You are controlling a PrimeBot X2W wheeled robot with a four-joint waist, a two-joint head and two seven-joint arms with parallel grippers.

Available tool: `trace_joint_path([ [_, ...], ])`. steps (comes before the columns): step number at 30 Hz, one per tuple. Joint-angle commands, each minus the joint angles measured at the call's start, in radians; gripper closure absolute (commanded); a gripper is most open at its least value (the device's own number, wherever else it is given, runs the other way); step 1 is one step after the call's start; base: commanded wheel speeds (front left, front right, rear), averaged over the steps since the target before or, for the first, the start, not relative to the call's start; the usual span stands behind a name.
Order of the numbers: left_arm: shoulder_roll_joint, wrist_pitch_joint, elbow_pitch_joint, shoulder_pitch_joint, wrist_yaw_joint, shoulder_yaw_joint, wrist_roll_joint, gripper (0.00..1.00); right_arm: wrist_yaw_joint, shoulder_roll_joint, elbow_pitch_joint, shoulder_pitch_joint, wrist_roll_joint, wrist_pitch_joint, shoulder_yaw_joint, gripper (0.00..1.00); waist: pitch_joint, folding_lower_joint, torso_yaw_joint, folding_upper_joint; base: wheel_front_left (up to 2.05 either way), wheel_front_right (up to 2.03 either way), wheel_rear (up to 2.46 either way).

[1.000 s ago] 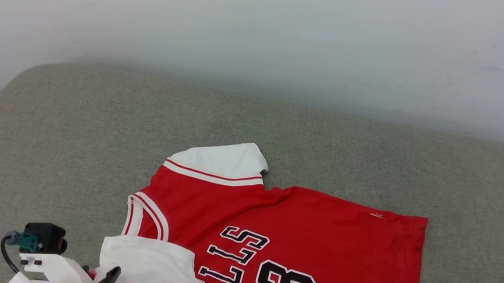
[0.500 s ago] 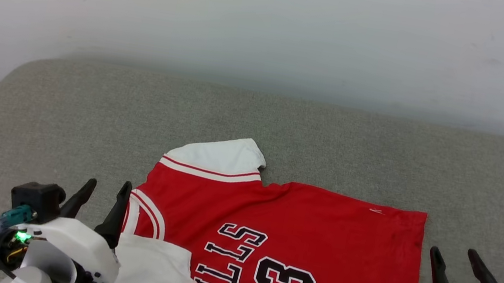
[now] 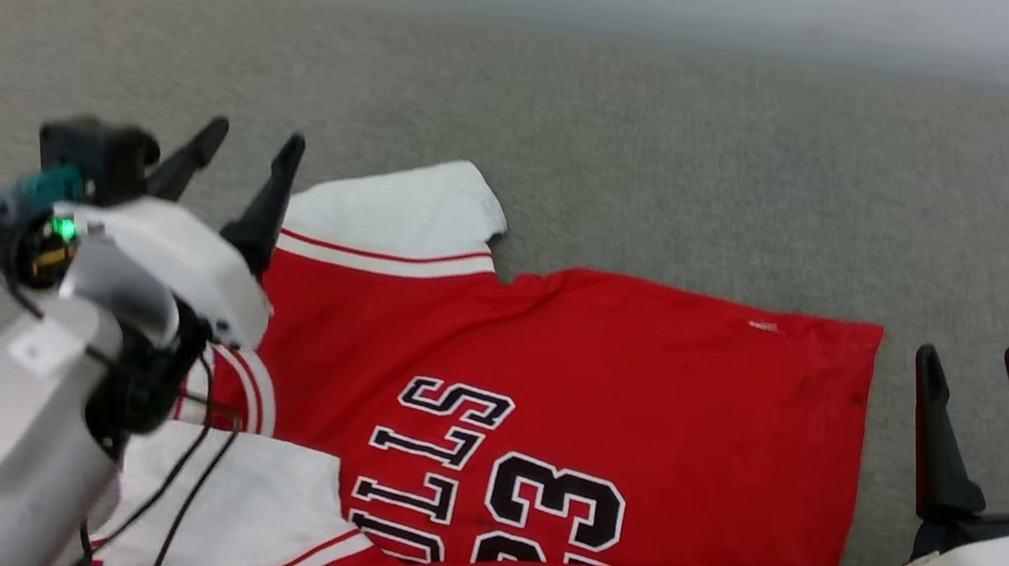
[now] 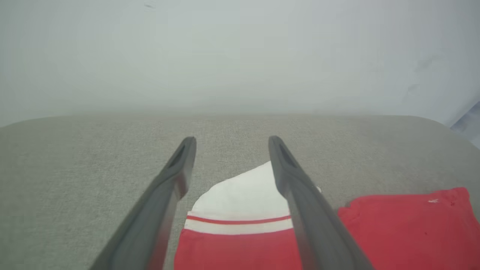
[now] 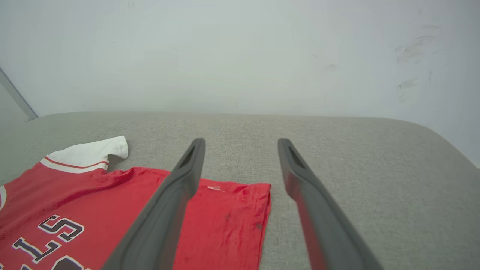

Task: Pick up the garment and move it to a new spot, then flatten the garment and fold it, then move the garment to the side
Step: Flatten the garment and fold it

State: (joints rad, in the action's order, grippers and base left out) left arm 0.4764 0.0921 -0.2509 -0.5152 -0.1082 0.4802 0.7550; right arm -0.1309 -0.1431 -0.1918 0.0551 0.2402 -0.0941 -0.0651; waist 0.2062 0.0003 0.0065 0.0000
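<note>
as it lies, red garment, white-sleeved

1. I see a grey woven-fabric padded surface with rounded corners, spreading across the whole work area.
2. A plain white wall rises just behind the surface's far edge.
3. On the right wrist feed I can make out faint grey scuff marks on the wall, towards the upper right.
4. A slanted grey bar runs down the wall at that feed's left edge, ending near the surface's corner.
</note>
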Motion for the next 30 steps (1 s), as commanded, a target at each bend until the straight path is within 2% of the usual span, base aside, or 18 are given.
trace_joint_path([
  [1, 0.005, -0.031, -0.034, -0.058, 0.03, 0.005, 0.007, 0.0, 0.0, 0.007, -0.002, 0.028, -0.007, 0.009, 0.001, 0.0, 0.071, -0.0003, -0.048, 0.0, 0.0, 0.0, 0.0],
  [6, 0.007, -0.196, -0.15, -0.223, 0.151, 0.023, 0.082, 0.0, 0.0, 0.014, 0.013, 0.066, -0.005, 0.025, -0.006, 0.0, 0.124, -0.0003, -0.082, 0.0, 0.0, 0.0, 0.0],
  [8, 0.012, -0.287, -0.203, -0.284, 0.185, 0.04, 0.11, 0.0, 0.0, 0.019, 0.02, 0.077, -0.002, 0.03, -0.009, 0.0, 0.139, -0.0003, -0.096, 0.0, 0.0, 0.0, 0.0],
  [11, 0.017, -0.423, -0.266, -0.373, 0.214, 0.07, 0.144, 0.0, 0.0, 0.026, 0.032, 0.091, 0.005, 0.036, -0.003, 0.0, 0.161, -0.0003, -0.121, 0.0, 0.0, 0.0, 0.0],
  [17, 0.03, -0.677, -0.356, -0.501, 0.233, 0.133, 0.2, 0.0, 0.0, 0.04, 0.051, 0.115, 0.017, 0.052, 0.015, 0.0, 0.207, -0.0003, -0.175, 0.0, 0.0, 0.0, 0.0],
  [23, 0.042, -0.802, -0.452, -0.552, 0.233, 0.175, 0.201, 0.0, 0.0, 0.053, 0.076, 0.123, 0.032, 0.074, 0.022, 0.0, 0.249, -0.0003, -0.216, 0.0, 0.0, 0.0, 0.0],
  [25, 0.031, -0.828, -0.489, -0.546, 0.231, 0.187, 0.202, 0.0, 0.0, 0.059, 0.084, 0.125, 0.045, 0.08, 0.023, 0.0, 0.259, -0.0003, -0.223, 0.0, 0.0, 0.0, 0.0],
  [30, -0.002, -0.972, -0.594, -0.49, 0.221, 0.261, 0.198, 0.0, 0.0, 0.062, 0.103, 0.132, 0.054, 0.087, 0.02, 0.0, 0.269, -0.0003, -0.234, 0.0, 0.0, 0.0, 0.0],
])
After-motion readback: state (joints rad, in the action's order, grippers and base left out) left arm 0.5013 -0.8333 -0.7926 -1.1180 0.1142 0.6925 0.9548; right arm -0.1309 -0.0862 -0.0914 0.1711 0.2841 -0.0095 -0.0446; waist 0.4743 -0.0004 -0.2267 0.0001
